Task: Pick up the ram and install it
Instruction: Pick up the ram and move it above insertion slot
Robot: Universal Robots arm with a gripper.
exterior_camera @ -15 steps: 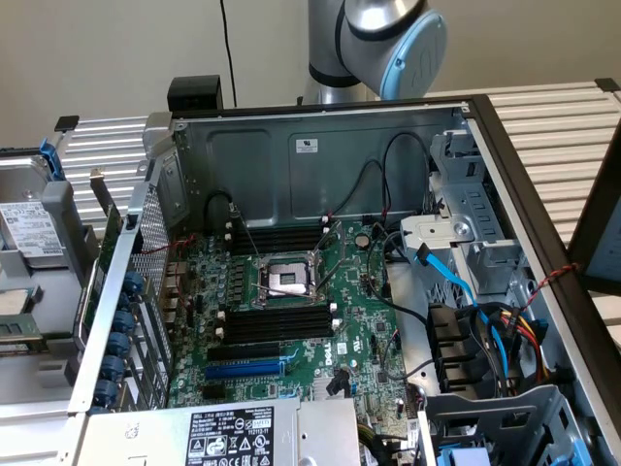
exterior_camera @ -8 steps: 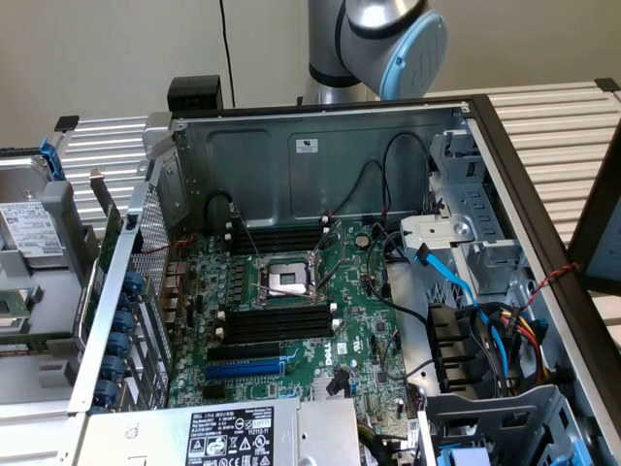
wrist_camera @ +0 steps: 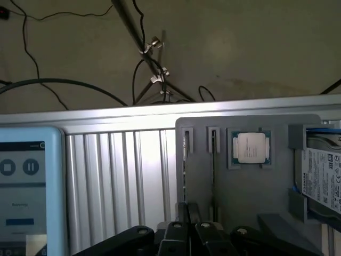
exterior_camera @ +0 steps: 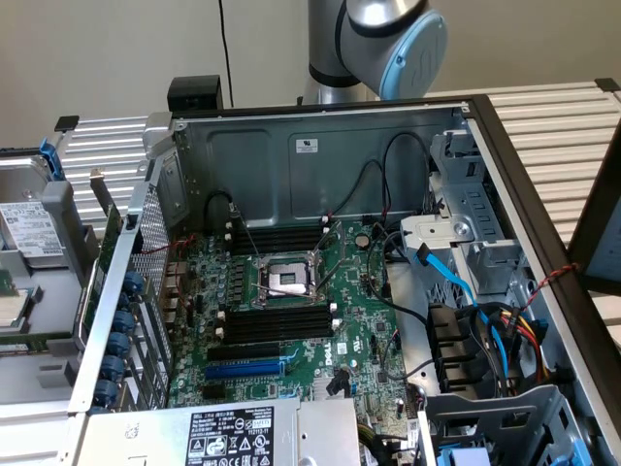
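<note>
In the wrist view my gripper hangs over a grey parts holder. Its black fingers stand pressed together, with nothing between them. Just beyond the tips the holder has two narrow slots. A thin greenish strip stands on edge in one of them, which looks like the ram. The other slot looks dark. In the exterior view the open computer case shows the green motherboard. Long black memory slots lie on both sides of the processor socket.
A processor chip and a hard drive sit in the holder beside the slots. A tablet lies on the ribbed metal table. In the case, cables and a drive cage crowd the exterior view's right. The arm's joint stands behind the case.
</note>
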